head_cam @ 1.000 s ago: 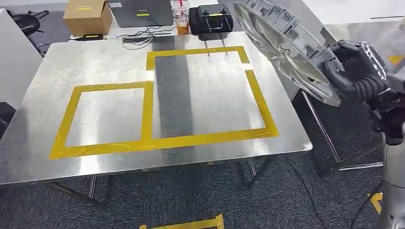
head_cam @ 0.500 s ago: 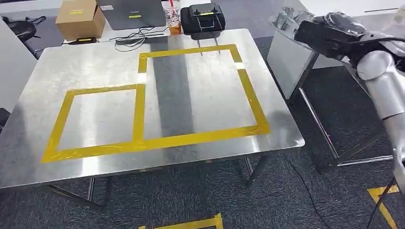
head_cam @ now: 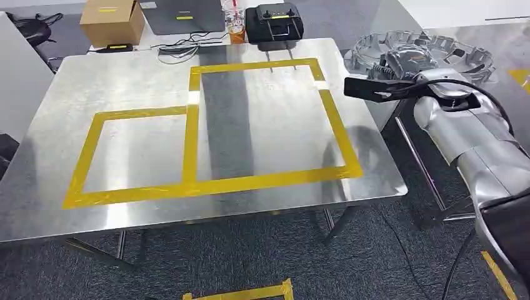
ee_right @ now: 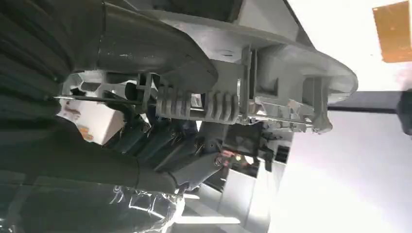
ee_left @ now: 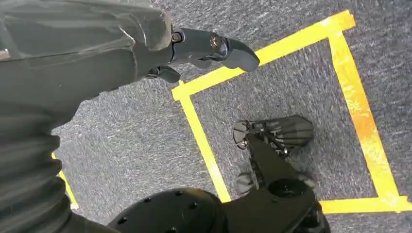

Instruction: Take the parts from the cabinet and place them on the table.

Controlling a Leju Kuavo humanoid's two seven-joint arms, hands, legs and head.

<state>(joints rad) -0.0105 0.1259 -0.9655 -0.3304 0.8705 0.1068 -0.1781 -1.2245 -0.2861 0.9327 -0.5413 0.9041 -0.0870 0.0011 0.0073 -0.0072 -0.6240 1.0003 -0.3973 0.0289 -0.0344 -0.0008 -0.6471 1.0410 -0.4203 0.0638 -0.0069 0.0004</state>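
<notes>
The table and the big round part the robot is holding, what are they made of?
The table looks like brushed steel: silvery, scratched, with soft reflections. The round part, gripped by the right hand, is dull grey with ribs and clips, probably moulded plastic, though cast metal is possible.

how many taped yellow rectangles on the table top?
2. A smaller yellow rectangle on the table's left half, and a larger yellow rectangle adjoining it on the right, sharing one tape strip. Both are empty.

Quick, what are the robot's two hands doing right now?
Left robot hand: holds nothing, hanging over the floor; fingers look partly curled, so open or closed cannot be told.
Right robot hand: holding the grey part.
</notes>
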